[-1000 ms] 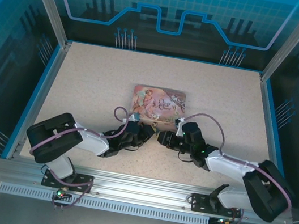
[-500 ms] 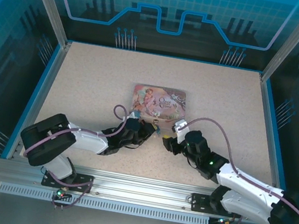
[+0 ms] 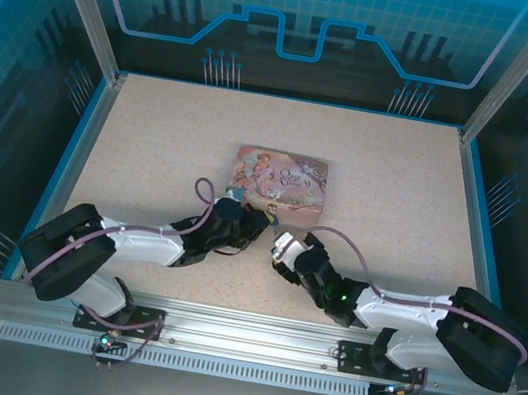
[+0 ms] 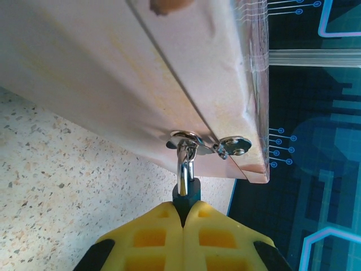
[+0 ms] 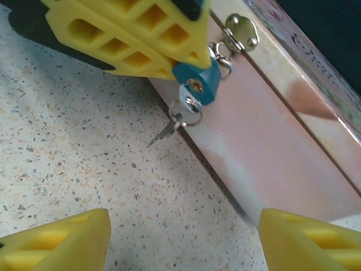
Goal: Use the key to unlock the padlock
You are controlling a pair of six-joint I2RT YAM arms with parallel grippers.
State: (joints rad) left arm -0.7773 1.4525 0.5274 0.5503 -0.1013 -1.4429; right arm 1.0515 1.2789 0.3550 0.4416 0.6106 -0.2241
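Note:
The padlock (image 5: 198, 79) has a small teal body, and its silvery shackle (image 4: 184, 164) runs through the hasp of a pink tin box (image 3: 279, 182). My left gripper (image 4: 184, 206) is shut on the padlock body (image 4: 188, 195), right at the box's front wall. A silvery key (image 5: 191, 103) sits at the padlock's keyhole. A ring with a thin key blade (image 5: 163, 133) dangles from it over the table. My right gripper (image 5: 186, 226) stands open a short way in front of the key, with nothing between its yellow fingers (image 5: 62, 243). In the top view the left gripper (image 3: 258, 223) and right gripper (image 3: 281, 245) nearly meet before the box.
The pink tin box (image 5: 282, 130) sits tilted on the speckled table (image 3: 152, 138), its front edge lifted and its front wall close behind both grippers. Blue rails (image 3: 72, 165) and glass walls ring the table. Open tabletop lies left, right and behind the box.
My right gripper's jaws have widened and drawn a little back from the padlock. The left gripper stays clamped on the padlock.

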